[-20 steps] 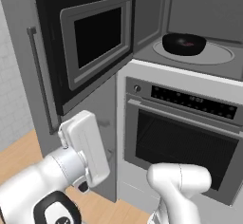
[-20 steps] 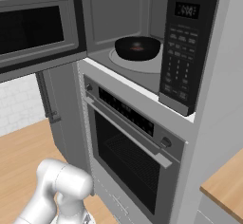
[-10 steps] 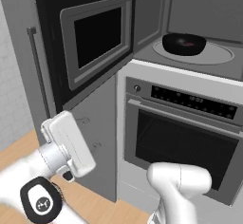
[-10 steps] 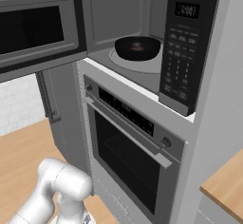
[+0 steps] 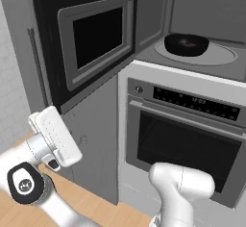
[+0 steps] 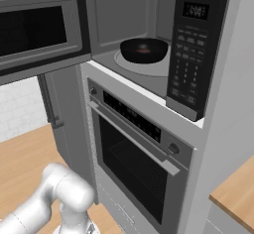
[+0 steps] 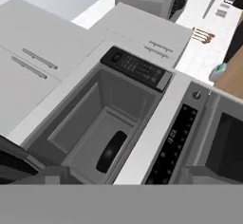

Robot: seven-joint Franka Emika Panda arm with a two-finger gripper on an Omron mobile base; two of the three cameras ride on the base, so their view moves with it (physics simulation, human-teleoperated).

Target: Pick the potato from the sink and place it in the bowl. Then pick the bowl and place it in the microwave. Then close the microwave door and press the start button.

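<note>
The microwave (image 5: 202, 14) stands open, and the black bowl (image 5: 186, 44) sits on its glass turntable. In the right base view the bowl (image 6: 144, 51) holds the reddish potato (image 6: 144, 49). The microwave door (image 5: 96, 38) is swung wide to the left. My gripper (image 5: 54, 137) hangs low and left, below the door and far from the bowl, with nothing in it; its fingers are hidden behind the white hand. The hand view looks up into the cavity at the bowl (image 7: 111, 151) and the button panel (image 7: 137, 69). The sink is out of view.
A built-in oven (image 5: 187, 139) with a bar handle (image 6: 131, 138) sits under the microwave. A grey cabinet panel (image 5: 93, 139) stands right beside the hand, under the open door. Wooden floor (image 6: 30, 153) spreads below.
The hand has swung left and slightly up along the cabinet, tilting as it goes. Bowl and potato have stayed put; the door has swung slightly further open.
</note>
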